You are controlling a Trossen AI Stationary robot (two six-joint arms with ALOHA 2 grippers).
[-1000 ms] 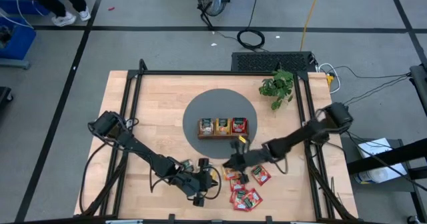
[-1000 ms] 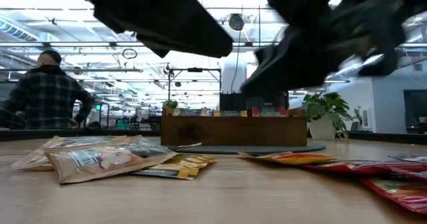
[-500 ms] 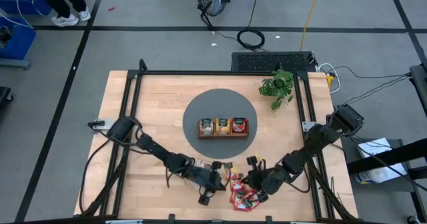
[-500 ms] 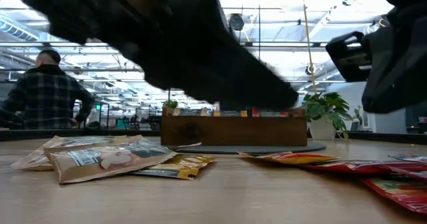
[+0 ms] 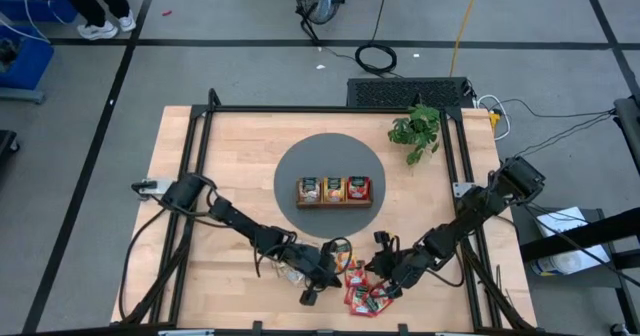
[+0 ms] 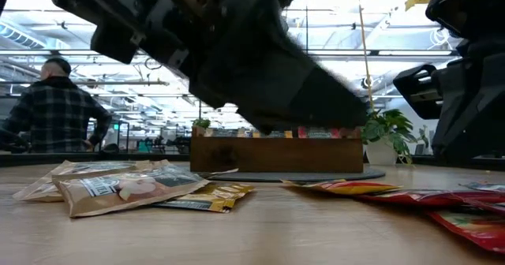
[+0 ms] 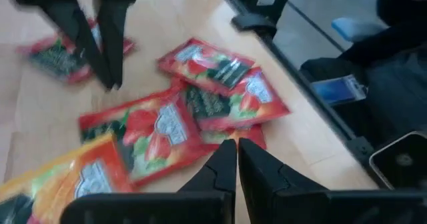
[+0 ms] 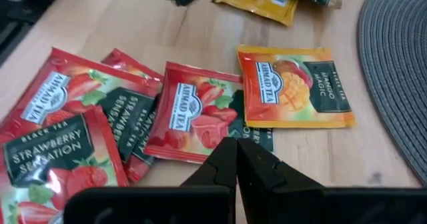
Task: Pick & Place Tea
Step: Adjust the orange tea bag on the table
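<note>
Several red tea sachets (image 8: 193,114) lie flat and overlapping on the wooden table near its front edge, also in the high view (image 5: 362,288). An orange sachet (image 8: 293,87) lies beside them, toward the grey mat (image 8: 400,64), and a yellow one (image 8: 260,1) farther off. Pale tan sachets (image 6: 102,186) lie left of those. My left gripper (image 7: 235,151) is shut, over the red pile from the left. My right gripper (image 8: 237,147) is shut too, over the same pile from the right. In the low view both arms stand clear above the sachets.
A brown wooden tray (image 5: 334,191) with upright sachets in it stands on the round grey mat (image 5: 330,156) at the table's middle. A small green plant (image 5: 415,128) stands at the far right. A black frame rail (image 7: 313,84) runs along the table's right side.
My left gripper has gone toward the table's right and down, tipping its fingers lower over the red sachets. My right gripper has drawn back from beside the tray toward the near edge, over the same pile. Both have stayed shut. The sachets have not moved.
</note>
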